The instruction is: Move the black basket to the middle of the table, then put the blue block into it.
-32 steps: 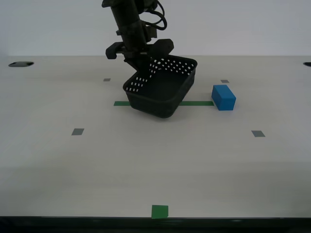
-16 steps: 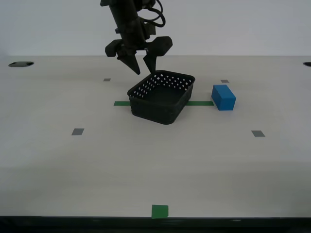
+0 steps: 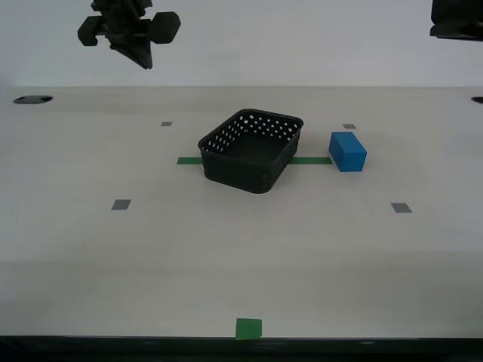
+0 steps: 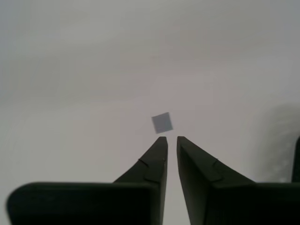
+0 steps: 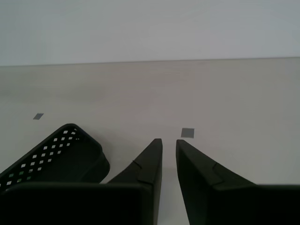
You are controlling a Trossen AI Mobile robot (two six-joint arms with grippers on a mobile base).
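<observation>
The black basket (image 3: 240, 172) stands upright and empty in the middle of the table (image 3: 226, 256), on the green tape strip (image 3: 189, 161). The blue block (image 3: 347, 151) lies on the table just to the exterior view's right of the basket, a small gap apart. My first gripper (image 3: 145, 60) is raised high at the exterior view's upper left, away from the basket, jaws together and empty. In the first wrist view the gripper (image 5: 169, 139) has a corner of the basket (image 5: 51, 154) beside it. My second gripper (image 4: 169, 137) is shut and empty over a grey square (image 4: 162, 122).
Grey squares (image 3: 121, 204) (image 3: 401, 207) and a green square marker (image 3: 248, 329) lie flat on the table. A dark part of an arm (image 3: 456, 19) shows at the exterior view's upper right corner. A dark hole (image 3: 32, 99) sits at the far left edge.
My first gripper let go of the tilted basket, which settled flat on the table. The gripper then rose, moved toward the exterior view's left and closed its jaws.
</observation>
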